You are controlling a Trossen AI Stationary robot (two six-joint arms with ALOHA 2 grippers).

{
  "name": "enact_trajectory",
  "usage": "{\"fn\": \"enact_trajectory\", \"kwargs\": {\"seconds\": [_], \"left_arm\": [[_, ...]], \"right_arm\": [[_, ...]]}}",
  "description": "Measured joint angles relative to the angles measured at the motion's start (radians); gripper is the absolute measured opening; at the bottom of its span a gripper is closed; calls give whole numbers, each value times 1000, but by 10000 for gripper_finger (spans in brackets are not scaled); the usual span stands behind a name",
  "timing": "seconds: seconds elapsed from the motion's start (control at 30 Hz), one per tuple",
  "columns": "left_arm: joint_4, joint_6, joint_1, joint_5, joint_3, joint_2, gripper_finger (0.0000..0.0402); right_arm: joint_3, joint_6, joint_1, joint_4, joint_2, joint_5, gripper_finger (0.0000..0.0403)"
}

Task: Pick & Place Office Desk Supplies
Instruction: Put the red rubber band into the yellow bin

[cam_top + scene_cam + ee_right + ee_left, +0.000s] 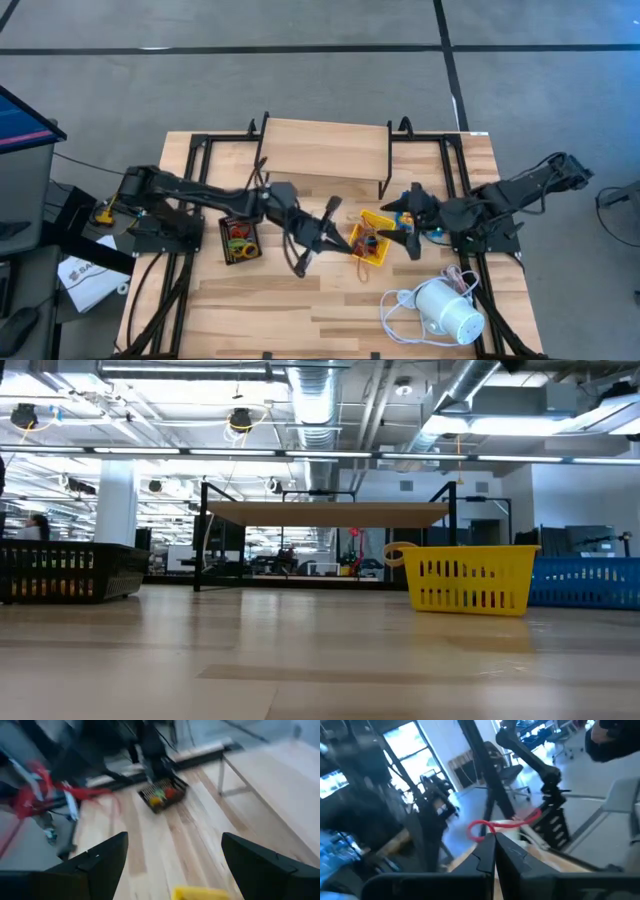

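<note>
Two grippers flank yellow tray (372,245); left gripper (493,842) pinches red band (492,826).

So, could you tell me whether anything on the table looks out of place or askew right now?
Mostly tidy. The yellow tray sits turned at an angle to the table edges, while the black mesh tray lies nearly square. The left gripper is shut on a red rubber band, which dangles loosely. The white device's cord sprawls in loops.

I see black mesh tray (240,240) left, yellow tray (372,243) centre. White cylindrical device (449,309) with cord front right.
</note>
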Motion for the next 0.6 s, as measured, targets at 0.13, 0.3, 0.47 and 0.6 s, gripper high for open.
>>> {"fn": "enact_trajectory", "kwargs": {"seconds": [0.13,0.3,0.47,0.6], "left_arm": [[172,-59,2,-4,-47,-22,0],[193,-78,10,-5,-53,-9,0],[219,-85,6,-5,-65,-14,0],[233,-104,6,-5,-111,-10,0]], "right_arm": [[-2,-91,5,149,62,-43,317],[0,-164,2,343,159,-185,317],[0,-202,2,399,200,-195,317],[-1,-228,1,456,198,-208,317]]}}
